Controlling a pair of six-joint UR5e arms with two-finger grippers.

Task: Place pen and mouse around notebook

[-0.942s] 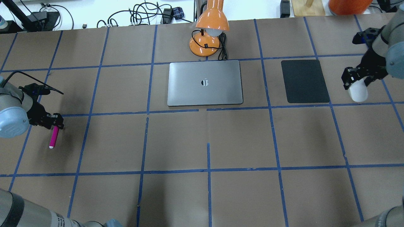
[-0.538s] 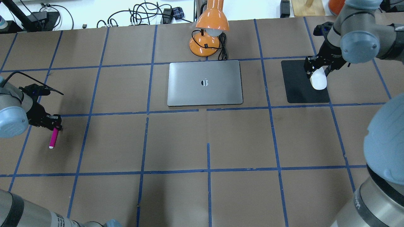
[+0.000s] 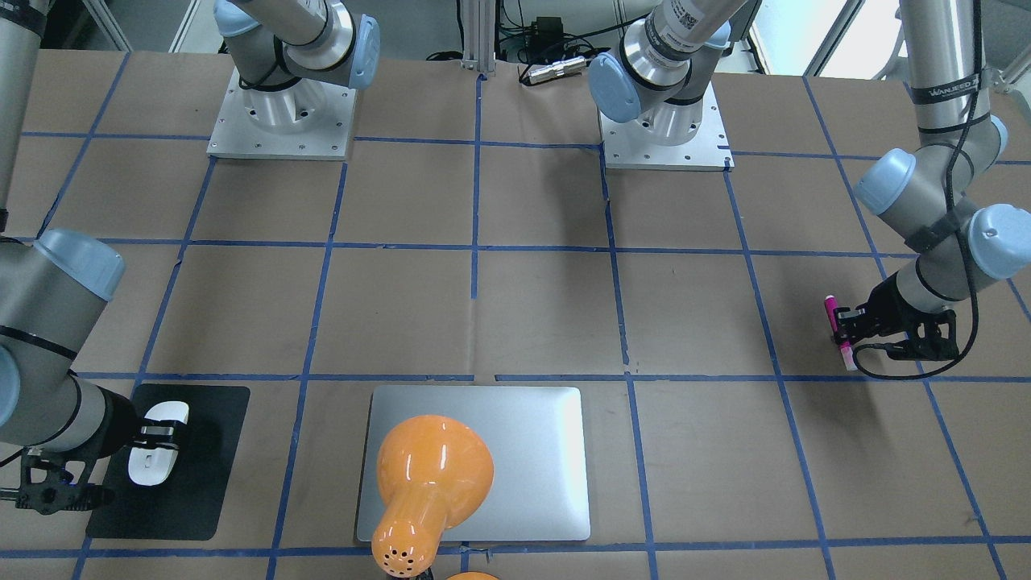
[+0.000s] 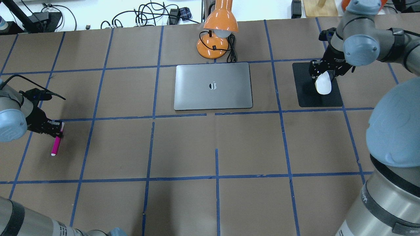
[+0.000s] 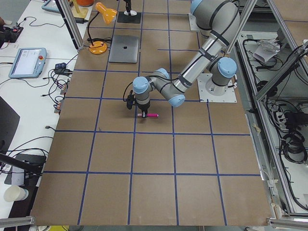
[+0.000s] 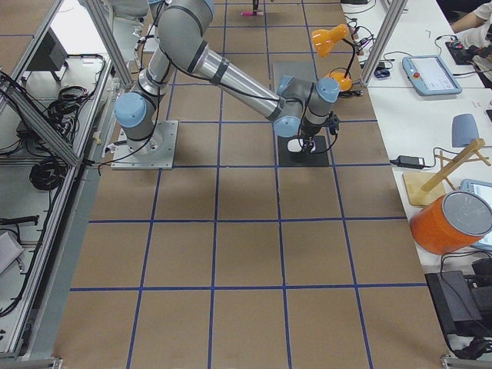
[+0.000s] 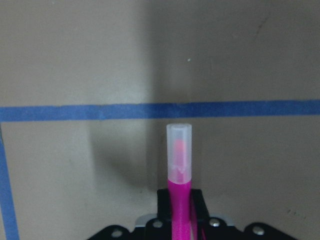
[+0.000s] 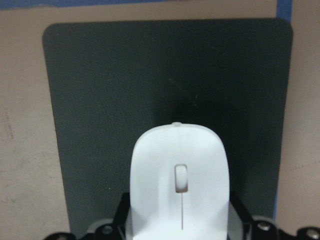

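Desk (image 4: 249, 147): brown covering, marked out in squares with blue tape.

Nearest item, robot's left side: the left end effector (image 4: 55, 126) is closed narrowly on the pen (image 4: 56, 144), gripping its magenta end. The left wrist view shows the pale translucent cap (image 7: 179, 150) projecting forward from between the fingers, just short of a blue tape line. In the overhead view the pale end points away from the robot's side of the desk. The pen lies low and nearly level; contact with the desk cannot be confirmed. It is well apart from the notebook.

Further out, centre: the notebook (image 4: 213, 98), a closed silver-grey laptop, lies flat and square to the tape grid.

Same depth, robot's right side: a black mat (image 4: 305, 95) lies flat, apart from the notebook. The right end effector (image 4: 322, 76) holds the white mouse (image 4: 323, 84) by its rear. The mouse sits over the mat's right half, scroll wheel up. Whether it touches the mat cannot be told.

Beyond the notebook: an orange desk lamp (image 4: 220, 19), its base near the notebook's far edge.

Farthest: black cables (image 4: 147, 16) past the desk edge.
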